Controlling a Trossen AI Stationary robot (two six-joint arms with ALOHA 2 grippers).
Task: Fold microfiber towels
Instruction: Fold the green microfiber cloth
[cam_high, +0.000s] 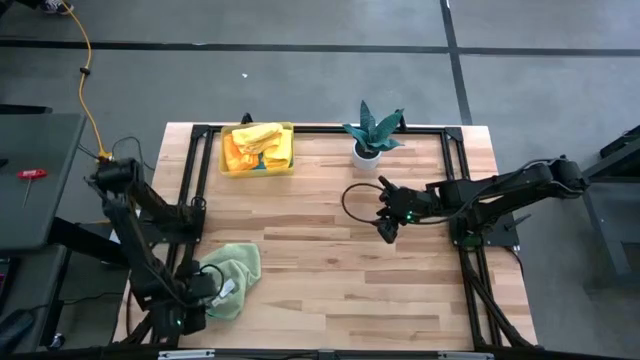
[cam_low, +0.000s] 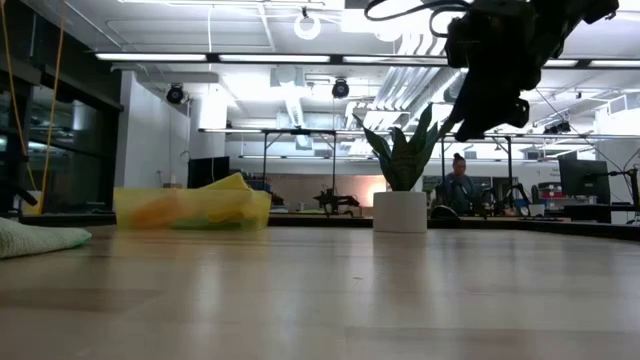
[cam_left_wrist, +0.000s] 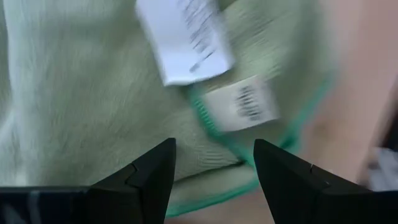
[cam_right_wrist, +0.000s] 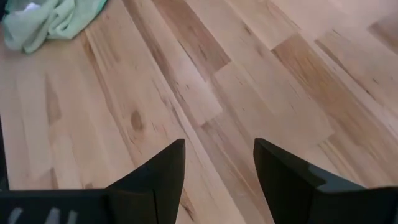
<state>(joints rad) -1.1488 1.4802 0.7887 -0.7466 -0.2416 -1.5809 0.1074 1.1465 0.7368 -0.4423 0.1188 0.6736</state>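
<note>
A light green microfiber towel (cam_high: 232, 270) lies crumpled on the table at the near left. It also shows in the low view (cam_low: 35, 240) and the right wrist view (cam_right_wrist: 50, 18). My left gripper (cam_high: 212, 287) is open, close over the towel's green-stitched edge (cam_left_wrist: 214, 134), where two white labels (cam_left_wrist: 186, 37) sit. My right gripper (cam_high: 385, 232) is open and empty, above bare wood right of the table's middle (cam_right_wrist: 219, 155). More towels, orange and yellow, lie in the yellow bin (cam_high: 258, 150). My left gripper has its open fingers (cam_left_wrist: 149, 180) on either side of the towel's hemmed edge, near the labels. I cannot tell whether they touch the cloth.
The translucent yellow bin (cam_low: 190, 208) stands at the far left of the table. A potted plant in a white pot (cam_high: 370, 135) stands at the far middle, just beyond my right gripper. A black frame runs along the table's edges. A person shows far back in the room (cam_low: 460, 185).
</note>
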